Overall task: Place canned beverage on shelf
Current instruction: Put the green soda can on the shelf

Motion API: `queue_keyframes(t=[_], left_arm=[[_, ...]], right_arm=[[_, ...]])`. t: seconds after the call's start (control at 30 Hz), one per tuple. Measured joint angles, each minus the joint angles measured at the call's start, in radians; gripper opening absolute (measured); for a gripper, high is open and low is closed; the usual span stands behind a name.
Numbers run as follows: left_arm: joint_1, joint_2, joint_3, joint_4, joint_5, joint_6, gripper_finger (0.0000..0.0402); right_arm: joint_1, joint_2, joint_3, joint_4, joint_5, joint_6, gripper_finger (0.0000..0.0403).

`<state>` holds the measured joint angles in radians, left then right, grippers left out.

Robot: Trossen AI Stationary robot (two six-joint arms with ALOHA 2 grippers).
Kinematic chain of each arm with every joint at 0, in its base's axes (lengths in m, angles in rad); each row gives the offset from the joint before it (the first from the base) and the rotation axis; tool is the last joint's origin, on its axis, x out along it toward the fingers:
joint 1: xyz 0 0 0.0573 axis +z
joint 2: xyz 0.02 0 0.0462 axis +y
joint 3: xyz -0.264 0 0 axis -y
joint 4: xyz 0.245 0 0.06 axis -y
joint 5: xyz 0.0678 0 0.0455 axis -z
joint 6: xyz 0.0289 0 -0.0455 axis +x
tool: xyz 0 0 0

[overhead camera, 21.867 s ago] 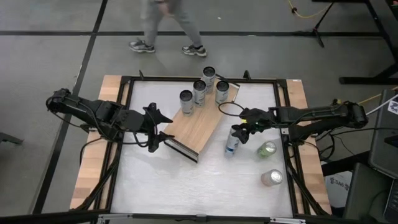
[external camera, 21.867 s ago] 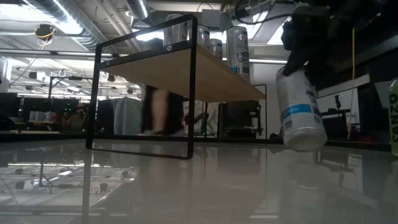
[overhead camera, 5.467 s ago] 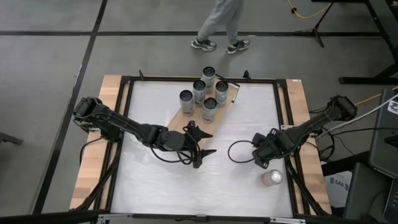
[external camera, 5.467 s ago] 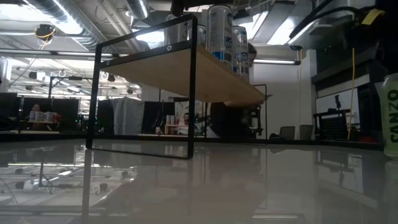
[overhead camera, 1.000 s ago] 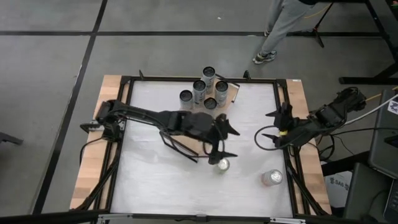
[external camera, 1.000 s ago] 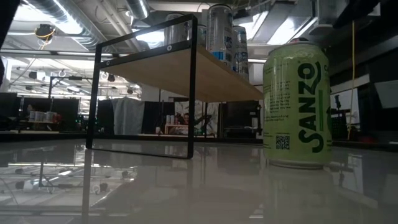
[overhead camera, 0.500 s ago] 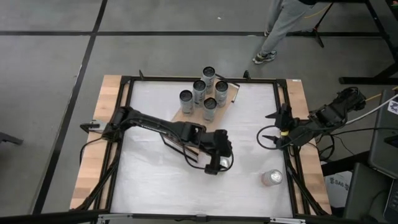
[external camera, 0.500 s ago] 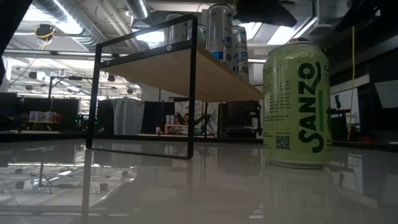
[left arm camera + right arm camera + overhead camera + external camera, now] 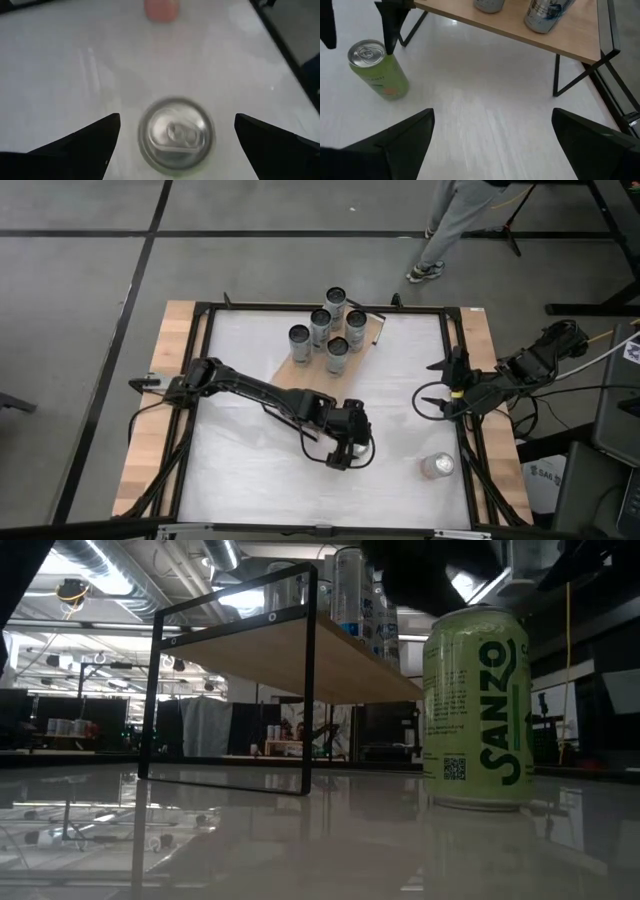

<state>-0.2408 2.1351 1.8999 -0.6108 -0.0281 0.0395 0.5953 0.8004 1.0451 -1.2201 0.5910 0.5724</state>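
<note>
A green canned beverage [image 9: 477, 705] stands upright on its base on the white table, near the middle. My left gripper [image 9: 176, 117] hangs open just above it and points steeply down. One finger stands on each side of the can's silver top [image 9: 176, 132], and neither touches it. In the high view the gripper [image 9: 348, 448] covers the can. The shelf [image 9: 300, 650], a light-wood board on black frame legs, stands at the far middle and carries several cans [image 9: 321, 323]. My right gripper [image 9: 428, 385] waits open at the table's right side.
Another can [image 9: 437, 466] stands alone near the table's near right corner. It shows pinkish in the left wrist view [image 9: 161, 7]. Bare white tabletop [image 9: 250, 470] lies to the left and near side. A person's legs [image 9: 450, 225] are on the floor beyond the far edge.
My left gripper has come down and toward the near edge. It has tipped more steeply downward and now stands over the green can, still open. The can now stands nearer the middle.
</note>
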Motion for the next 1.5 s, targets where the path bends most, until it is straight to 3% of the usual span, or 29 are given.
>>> queue_keyframes(t=[0.97, 1.5], left_arm=[[-0.005, 0.126, -0.001, 0.028, -0.012, 0.045, 0.0389], [-0.005, 0.129, -0.001, 0.028, -0.015, 0.043, 0.0389]], right_arm=[[0.000, 0.000, 0.000, -0.009, 0.000, -0.001, 0.0392], [0.000, 0.000, 0.000, -0.013, 0.000, -0.003, 0.0392]])
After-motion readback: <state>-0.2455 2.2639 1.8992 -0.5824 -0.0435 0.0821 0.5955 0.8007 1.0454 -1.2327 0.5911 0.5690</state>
